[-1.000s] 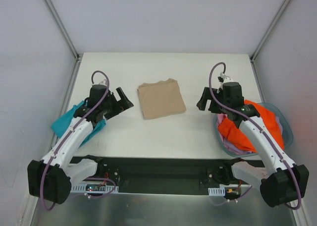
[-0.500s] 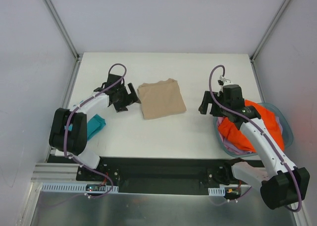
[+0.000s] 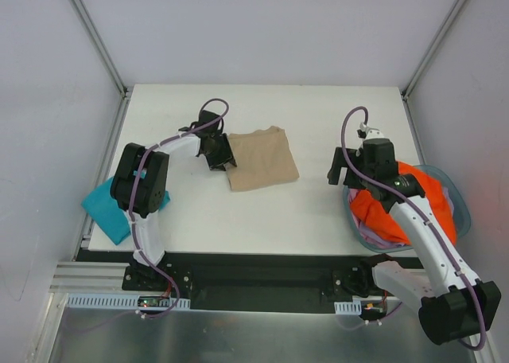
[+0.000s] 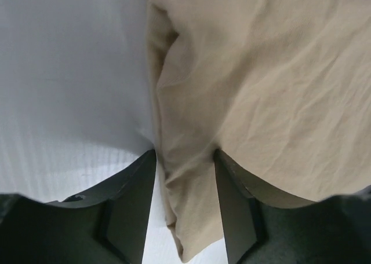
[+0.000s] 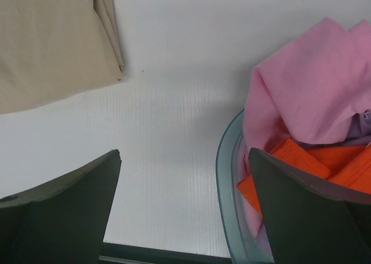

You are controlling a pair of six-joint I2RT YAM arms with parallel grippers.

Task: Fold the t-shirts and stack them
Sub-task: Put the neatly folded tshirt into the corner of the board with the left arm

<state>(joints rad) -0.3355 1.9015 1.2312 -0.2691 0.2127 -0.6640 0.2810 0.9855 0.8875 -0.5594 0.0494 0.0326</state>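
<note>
My left gripper (image 4: 184,156) has reached the tan t-shirt (image 3: 262,158), at its left edge, jaws narrowing astride the soft wrinkled fold. Clamped? I can't tell. Right gripper (image 5: 184,154) stays wide, off to its right.

Lavender shirt (image 5: 363,124) mostly buried, cropped

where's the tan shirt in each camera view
top external: tan shirt mid-table, slightly back
left wrist: tan shirt fills centre and right, edge inside left gripper
right wrist: tan shirt in the top left corner
shared landmark: the white table under it
</note>
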